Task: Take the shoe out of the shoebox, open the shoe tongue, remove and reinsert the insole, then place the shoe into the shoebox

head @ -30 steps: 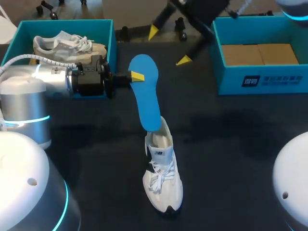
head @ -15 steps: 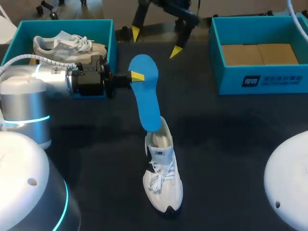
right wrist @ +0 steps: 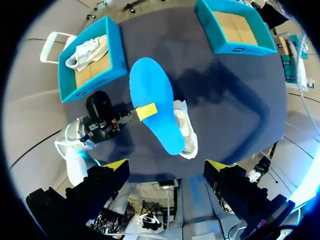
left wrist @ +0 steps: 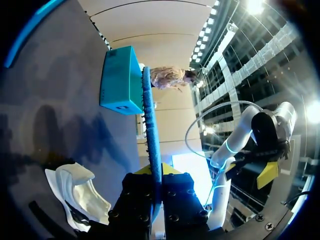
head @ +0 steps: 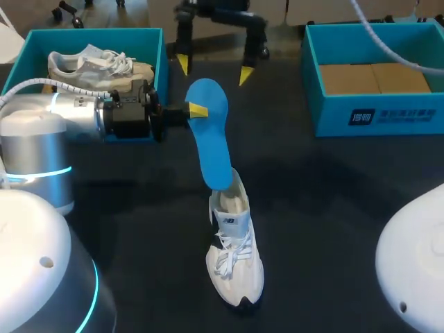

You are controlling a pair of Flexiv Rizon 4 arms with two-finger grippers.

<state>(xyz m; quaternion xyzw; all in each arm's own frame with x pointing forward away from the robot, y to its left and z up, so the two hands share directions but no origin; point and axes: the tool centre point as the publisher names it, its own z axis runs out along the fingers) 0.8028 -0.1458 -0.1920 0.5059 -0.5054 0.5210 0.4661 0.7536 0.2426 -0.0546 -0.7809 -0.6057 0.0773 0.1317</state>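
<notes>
A white shoe (head: 234, 253) stands on the dark table, toe toward me. The blue insole (head: 211, 135) is held level in the air above the table, clear of the shoe. My left gripper (head: 198, 109), coming in from the left, is shut on the insole's far half; the left wrist view shows the insole (left wrist: 151, 125) edge-on between its fingers. Just above the insole's far end, at the back of the table, my right gripper (head: 214, 69) hangs open. The right wrist view looks down between its own tips (right wrist: 166, 165) onto the insole (right wrist: 155, 105) and shoe (right wrist: 186, 131).
A teal shoebox (head: 158, 66) at the back left holds a second pale shoe (head: 97, 66). Another teal box (head: 374, 114) at the back right has a cardboard floor. Bare dark table lies around the shoe.
My right arm has moved a little left, to over the insole's far end. The left arm, insole and shoe have not moved.
</notes>
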